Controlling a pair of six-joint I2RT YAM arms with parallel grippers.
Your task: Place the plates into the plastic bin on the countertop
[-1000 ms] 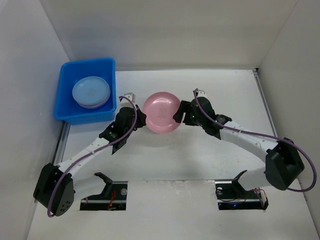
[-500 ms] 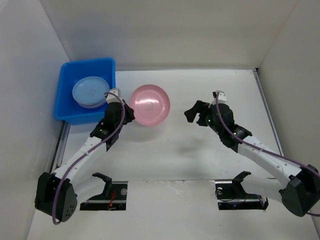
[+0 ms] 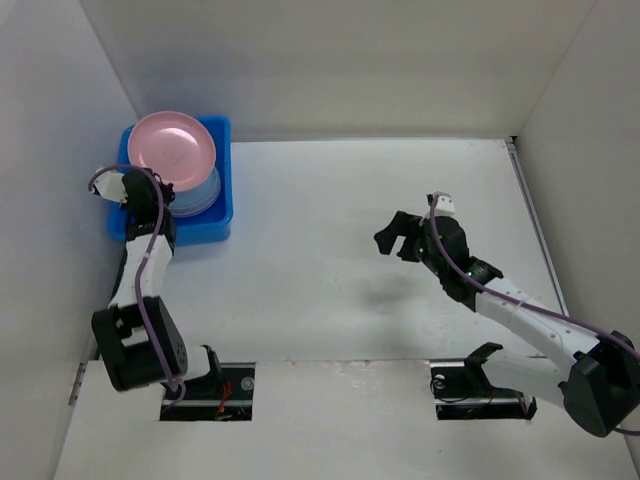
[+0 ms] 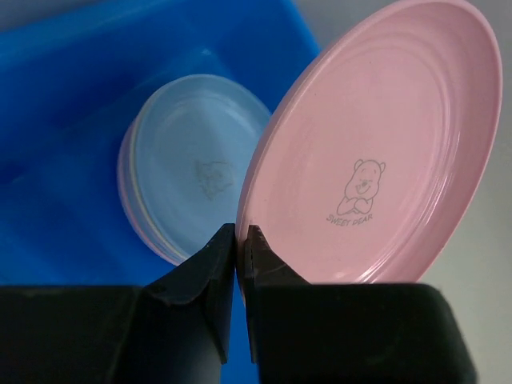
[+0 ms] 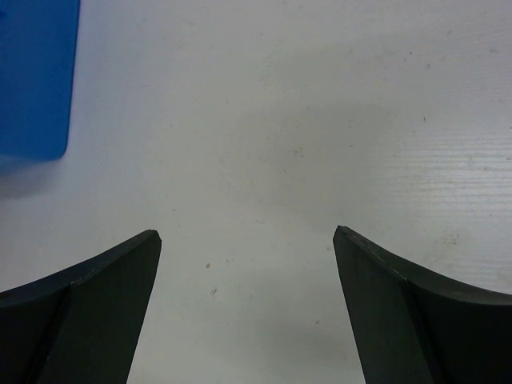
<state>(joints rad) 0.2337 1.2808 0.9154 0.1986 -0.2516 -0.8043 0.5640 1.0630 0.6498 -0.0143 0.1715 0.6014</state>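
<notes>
Pink plate with bear print; bright blue bin.

Looked like a robotics lab test cell, not a real kitchen: plain white worktop boxed in by bare white walls, with a left arm and right arm mounted at its near edge.

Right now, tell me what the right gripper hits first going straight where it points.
Probably the flat white countertop, ahead of the open right gripper; the bright blue plastic bin lies off to one side. Depth is unclear.
</notes>
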